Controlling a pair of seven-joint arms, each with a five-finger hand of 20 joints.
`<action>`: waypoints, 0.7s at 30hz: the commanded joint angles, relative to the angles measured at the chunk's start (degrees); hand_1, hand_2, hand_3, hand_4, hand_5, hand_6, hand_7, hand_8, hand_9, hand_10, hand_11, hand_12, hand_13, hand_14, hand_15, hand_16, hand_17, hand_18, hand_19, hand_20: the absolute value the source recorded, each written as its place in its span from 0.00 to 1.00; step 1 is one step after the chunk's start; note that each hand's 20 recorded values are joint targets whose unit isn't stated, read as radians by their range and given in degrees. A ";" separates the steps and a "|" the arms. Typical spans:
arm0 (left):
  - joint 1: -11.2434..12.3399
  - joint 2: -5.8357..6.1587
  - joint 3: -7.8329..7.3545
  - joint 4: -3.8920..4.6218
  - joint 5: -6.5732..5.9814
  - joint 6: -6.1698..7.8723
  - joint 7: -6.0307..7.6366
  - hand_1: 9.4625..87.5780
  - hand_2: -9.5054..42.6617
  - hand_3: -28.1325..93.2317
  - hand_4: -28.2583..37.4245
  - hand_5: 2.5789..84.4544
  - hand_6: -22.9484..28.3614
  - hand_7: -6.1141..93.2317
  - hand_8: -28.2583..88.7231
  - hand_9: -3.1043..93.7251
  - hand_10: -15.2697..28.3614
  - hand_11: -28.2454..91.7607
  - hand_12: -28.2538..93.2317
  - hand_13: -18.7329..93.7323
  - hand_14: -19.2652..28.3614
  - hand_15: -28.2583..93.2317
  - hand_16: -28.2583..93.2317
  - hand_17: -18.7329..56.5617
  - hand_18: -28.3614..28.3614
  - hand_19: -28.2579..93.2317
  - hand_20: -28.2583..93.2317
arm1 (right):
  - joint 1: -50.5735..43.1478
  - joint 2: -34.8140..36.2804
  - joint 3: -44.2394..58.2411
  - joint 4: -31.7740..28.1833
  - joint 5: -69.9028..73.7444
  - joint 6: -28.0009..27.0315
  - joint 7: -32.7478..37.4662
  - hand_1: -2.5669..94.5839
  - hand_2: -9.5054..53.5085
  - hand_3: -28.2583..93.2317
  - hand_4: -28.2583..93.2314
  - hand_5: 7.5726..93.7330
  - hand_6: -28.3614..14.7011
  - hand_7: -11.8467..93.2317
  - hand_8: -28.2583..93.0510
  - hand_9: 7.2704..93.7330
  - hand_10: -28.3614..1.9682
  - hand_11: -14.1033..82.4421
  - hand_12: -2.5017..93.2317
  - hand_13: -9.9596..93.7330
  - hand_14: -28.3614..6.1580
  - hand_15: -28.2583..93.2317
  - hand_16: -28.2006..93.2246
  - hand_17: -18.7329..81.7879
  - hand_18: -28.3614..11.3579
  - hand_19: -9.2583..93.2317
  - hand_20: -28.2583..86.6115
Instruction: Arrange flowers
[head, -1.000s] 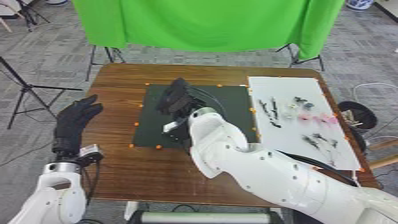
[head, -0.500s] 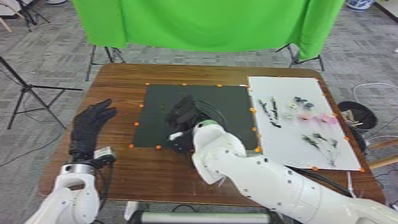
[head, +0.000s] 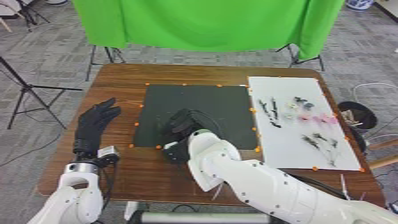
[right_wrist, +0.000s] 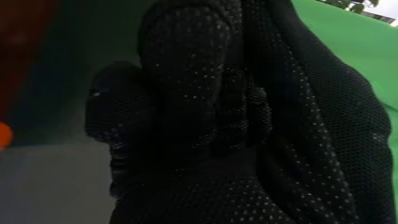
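My right hand angles forward over near part of dark mat, fingers close together, mostly curled. Brown table under mat. Left hand, fingers extended, off leftward. Right of my fingers, flowers on white sheet. Beyond, green cloth, grey floor.

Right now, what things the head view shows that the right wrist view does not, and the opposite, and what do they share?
Head view: the left hand, the white board and pink flowers lying on it.
Right wrist view: green leaves beyond the cloth, and the light specks on the glove.
Both: the right hand, the green cloth, orange marking.
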 joint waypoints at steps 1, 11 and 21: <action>-0.58 -1.06 0.88 0.95 -0.07 -1.19 -0.62 0.08 0.24 0.80 0.00 0.60 0.52 0.18 0.17 0.56 0.69 0.39 0.30 0.53 0.73 0.39 0.20 0.45 0.67 0.29 0.39 | 0.11 -1.08 -0.34 0.24 2.46 1.34 0.36 0.65 0.00 0.73 0.23 0.81 0.51 0.46 0.30 1.00 0.52 0.37 0.28 1.00 0.73 0.64 0.35 0.97 0.62 0.82 0.55; -0.47 -1.22 1.14 0.80 -0.11 -1.13 -0.53 0.08 0.23 0.80 0.00 0.60 0.52 0.18 0.17 0.56 0.69 0.39 0.30 0.53 0.73 0.39 0.20 0.45 0.67 0.29 0.39 | -0.46 -1.16 0.32 0.29 4.18 0.59 0.49 0.67 0.00 0.72 0.21 0.78 0.53 0.48 0.28 1.00 0.53 0.31 0.27 1.00 0.72 0.59 0.35 0.95 0.63 0.81 0.52; 1.01 -1.03 0.10 -0.04 -0.14 -0.50 -0.86 0.09 0.22 0.80 0.00 0.59 0.52 0.18 0.17 0.56 0.69 0.39 0.30 0.53 0.73 0.39 0.20 0.45 0.67 0.29 0.39 | 0.93 1.64 -2.55 -1.70 -1.43 -1.44 -3.94 0.60 0.00 0.75 0.22 0.75 0.54 0.50 0.28 0.99 0.54 0.29 0.28 1.00 0.71 0.57 0.37 0.95 0.61 0.81 0.51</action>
